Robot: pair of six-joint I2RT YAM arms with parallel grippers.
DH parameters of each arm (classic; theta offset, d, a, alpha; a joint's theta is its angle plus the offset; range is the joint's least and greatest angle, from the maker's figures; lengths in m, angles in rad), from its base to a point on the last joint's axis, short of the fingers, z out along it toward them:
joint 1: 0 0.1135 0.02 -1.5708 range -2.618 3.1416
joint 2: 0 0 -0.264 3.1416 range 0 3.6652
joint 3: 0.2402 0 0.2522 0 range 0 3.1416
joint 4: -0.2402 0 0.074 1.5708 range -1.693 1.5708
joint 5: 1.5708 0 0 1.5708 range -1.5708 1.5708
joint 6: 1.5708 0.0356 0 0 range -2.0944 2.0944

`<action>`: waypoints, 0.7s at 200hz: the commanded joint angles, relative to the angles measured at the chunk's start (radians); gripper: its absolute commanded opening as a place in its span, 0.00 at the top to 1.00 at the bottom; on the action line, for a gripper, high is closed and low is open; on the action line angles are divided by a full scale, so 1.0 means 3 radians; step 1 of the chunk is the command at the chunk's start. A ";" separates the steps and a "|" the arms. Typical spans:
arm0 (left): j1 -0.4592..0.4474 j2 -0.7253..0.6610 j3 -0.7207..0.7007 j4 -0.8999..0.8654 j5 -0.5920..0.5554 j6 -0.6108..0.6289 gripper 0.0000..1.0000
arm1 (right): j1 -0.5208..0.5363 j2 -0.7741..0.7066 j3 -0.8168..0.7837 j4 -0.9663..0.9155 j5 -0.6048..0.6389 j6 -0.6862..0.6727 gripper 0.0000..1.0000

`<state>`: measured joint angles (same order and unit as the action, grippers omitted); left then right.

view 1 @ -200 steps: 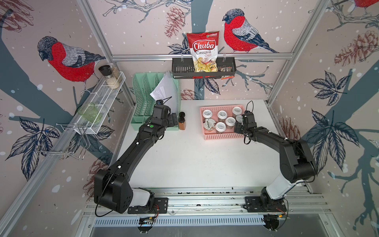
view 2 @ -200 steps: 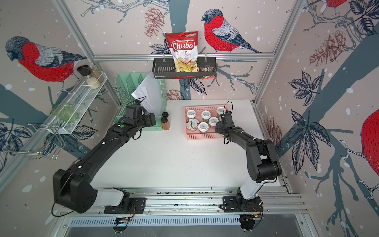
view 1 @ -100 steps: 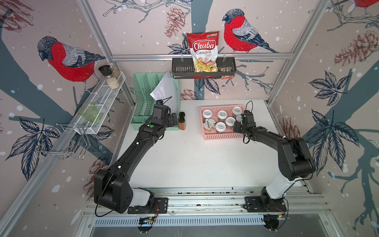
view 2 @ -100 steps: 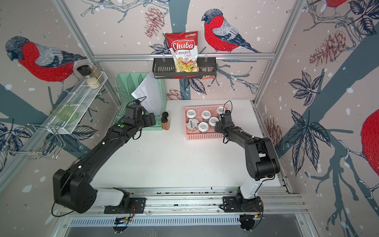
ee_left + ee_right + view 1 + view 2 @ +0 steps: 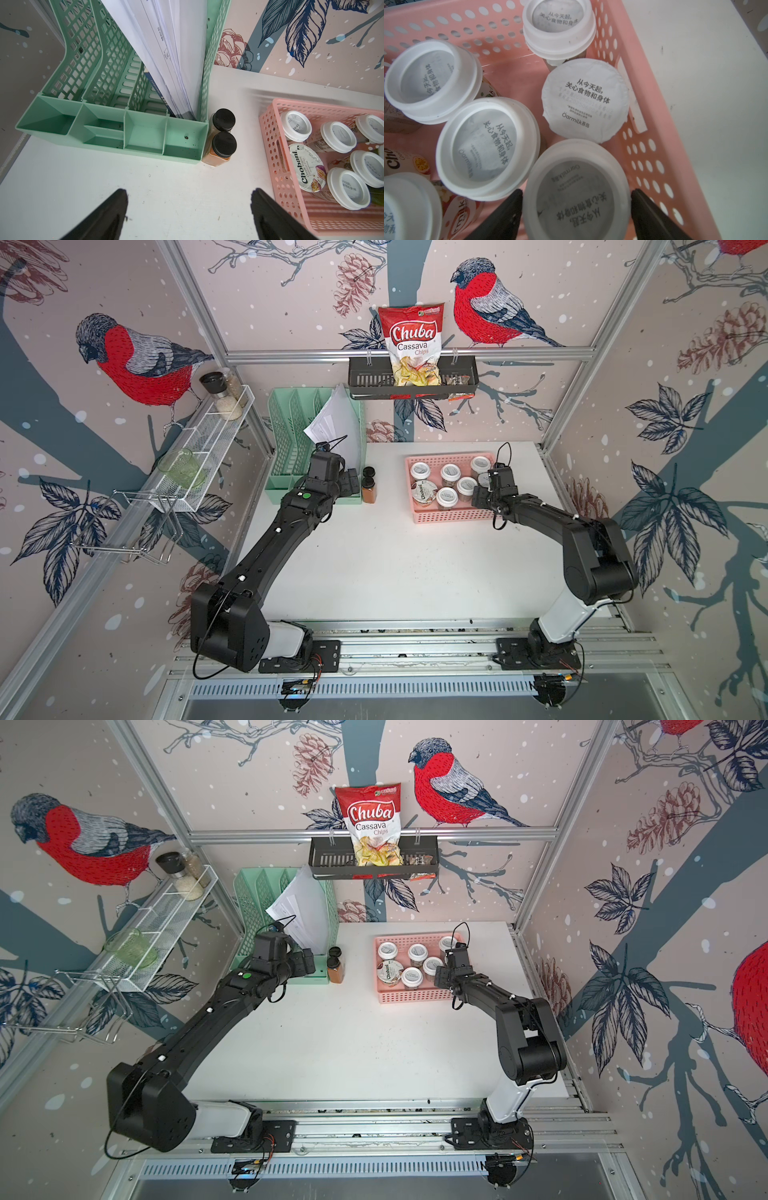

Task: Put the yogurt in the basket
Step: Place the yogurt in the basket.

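Note:
The pink basket (image 5: 453, 516) stands at the back right of the table and holds several white-lidded yogurt jars plus a Chobani cup (image 5: 424, 492). My right gripper (image 5: 576, 209) hangs over the basket's right end. Its fingers flank one jar (image 5: 577, 193) that stands by the basket wall (image 5: 654, 145), with a thin gap on each side, so it is open. A foil-topped jar (image 5: 584, 99) sits just beyond. My left gripper (image 5: 188, 205) is open over bare table, with the basket (image 5: 270, 133) to one side.
Two spice bottles with black caps (image 5: 369, 489) stand between the mint-green file organizer (image 5: 299, 456) and the basket. A black tray (image 5: 457, 379) holding a chips bag hangs on the back rail. A white wire rack (image 5: 208, 448) runs along the left wall.
The right gripper's fingers have spread slightly apart around the jar in the basket. The left arm has not moved.

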<state>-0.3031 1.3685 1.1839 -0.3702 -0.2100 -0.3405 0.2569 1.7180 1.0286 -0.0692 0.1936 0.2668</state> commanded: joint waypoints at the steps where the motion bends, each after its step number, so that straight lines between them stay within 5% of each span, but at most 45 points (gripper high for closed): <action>1: 0.0008 -0.0026 -0.0004 0.0078 -0.0016 0.0025 0.04 | 0.0002 -0.0015 0.0045 -0.0098 0.0021 -0.0016 0.15; 106: 0.0013 -0.0116 -0.0039 0.0140 -0.0007 0.0050 0.04 | -0.0066 -0.0313 0.0198 -0.0305 0.0141 -0.0054 0.06; 140: 0.0010 -0.0313 -0.0214 0.0429 -0.0007 0.0155 0.04 | 0.0046 -0.0887 -0.0013 0.0067 0.0273 -0.0078 0.05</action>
<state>-0.3023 1.3125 1.1503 -0.3363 -0.2092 -0.3309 0.2497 1.5543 1.0649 -0.1425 0.2283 0.2569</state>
